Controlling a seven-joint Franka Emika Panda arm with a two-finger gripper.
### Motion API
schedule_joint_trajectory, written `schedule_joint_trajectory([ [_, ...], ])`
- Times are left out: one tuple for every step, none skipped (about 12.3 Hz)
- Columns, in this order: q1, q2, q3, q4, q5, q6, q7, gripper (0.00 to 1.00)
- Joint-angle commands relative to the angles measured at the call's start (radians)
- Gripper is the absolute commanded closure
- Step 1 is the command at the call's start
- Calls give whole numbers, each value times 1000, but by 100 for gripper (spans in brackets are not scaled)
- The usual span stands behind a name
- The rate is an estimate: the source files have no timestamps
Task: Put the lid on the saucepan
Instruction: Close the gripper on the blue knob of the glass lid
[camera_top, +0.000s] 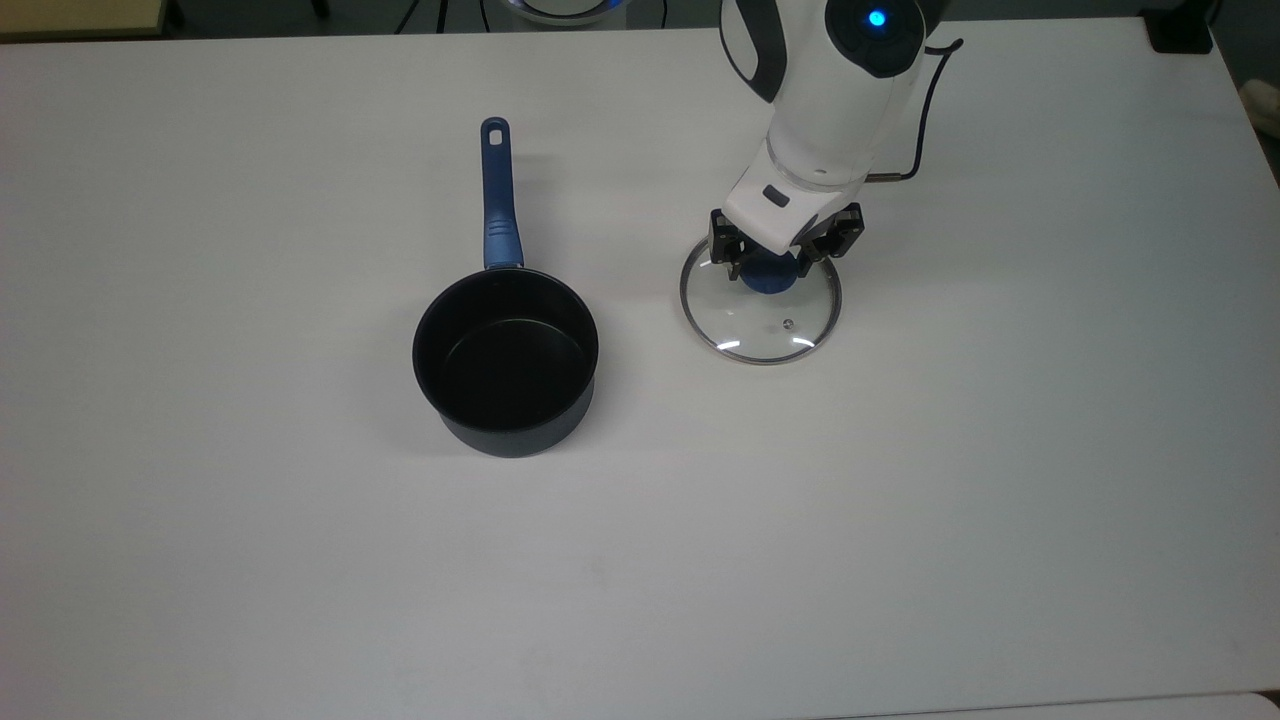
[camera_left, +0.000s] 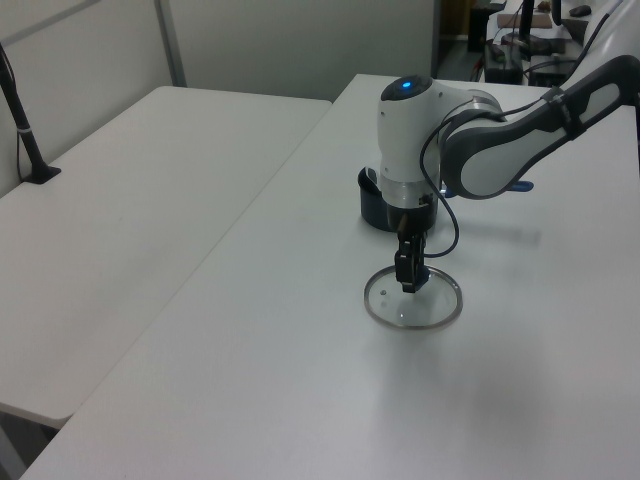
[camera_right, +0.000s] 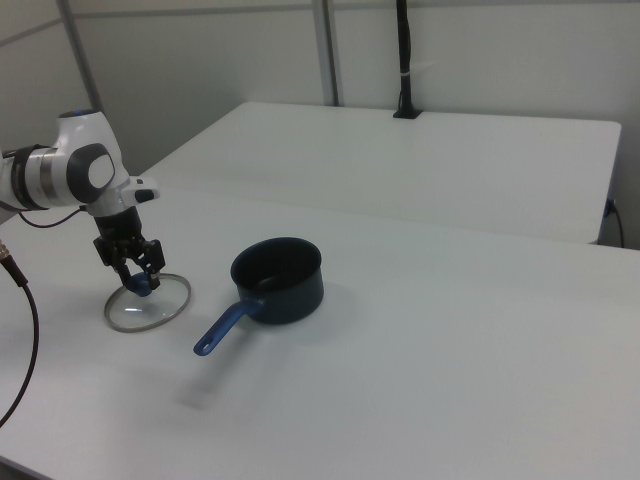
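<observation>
Gripper sat low over glass lid, 2 fingers straddling blue knob. Jaws looked narrowed around knob, seemingly gripping it, though contact not clear. Lid lay flat on white table, well apart from saucepan, which was empty and to top view's left. Judged best: clamp knob centrally, lift straight, keep lid level, carry over pan rim.

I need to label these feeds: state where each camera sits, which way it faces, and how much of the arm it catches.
Top view: overhead, looking down at saucepan and lid; wrist and end effector show.
Left view: raised, lid nearest, saucepan behind the arm's forearm.
Right view: raised, opposite side; saucepan central, arm at the right view's left.
All share the lid.
</observation>
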Motion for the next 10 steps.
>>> schedule_joint_trajectory([
  [12,6,-6,8,13,-8,5,51],
  [13,3,-6,9,15,-17,3,56],
  [13,1,-6,9,13,-24,3,58],
  [13,-2,-6,9,13,-34,3,59],
  [13,-12,-6,9,13,-55,-1,60],
  [13,-31,-5,11,15,-90,-10,60],
  [13,-51,-3,11,15,-110,-12,62],
  [13,-72,3,11,16,-130,-12,63],
  [13,-94,3,13,16,-150,-12,64],
  [12,-115,3,13,15,-167,-12,65],
])
